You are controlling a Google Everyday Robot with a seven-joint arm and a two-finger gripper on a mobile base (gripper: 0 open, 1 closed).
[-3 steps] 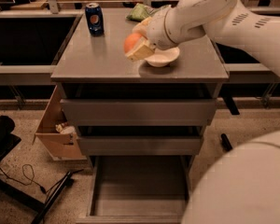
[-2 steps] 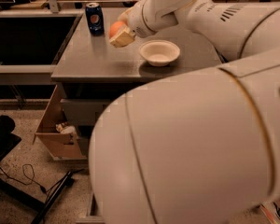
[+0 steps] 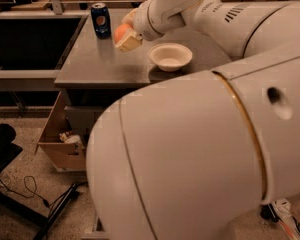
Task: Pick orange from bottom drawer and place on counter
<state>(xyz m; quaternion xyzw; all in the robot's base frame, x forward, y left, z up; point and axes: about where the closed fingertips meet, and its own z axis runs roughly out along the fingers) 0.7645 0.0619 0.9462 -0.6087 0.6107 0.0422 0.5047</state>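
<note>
The orange (image 3: 121, 32) is held in my gripper (image 3: 126, 36), which is shut on it just above the grey counter (image 3: 105, 64), between the soda can and the white bowl. The cream fingers (image 3: 131, 41) wrap the fruit's right side. My white arm reaches in from the right and fills most of the view. The bottom drawer is hidden behind the arm.
A blue soda can (image 3: 100, 20) stands at the counter's back left. A white bowl (image 3: 170, 57) sits at the counter's middle right. An open cardboard box (image 3: 60, 139) stands on the floor left of the cabinet. Black cables (image 3: 25, 189) lie on the floor.
My gripper has carried the orange leftward from beside the bowl toward the can, and the arm has swung in to cover the cabinet's drawers.
</note>
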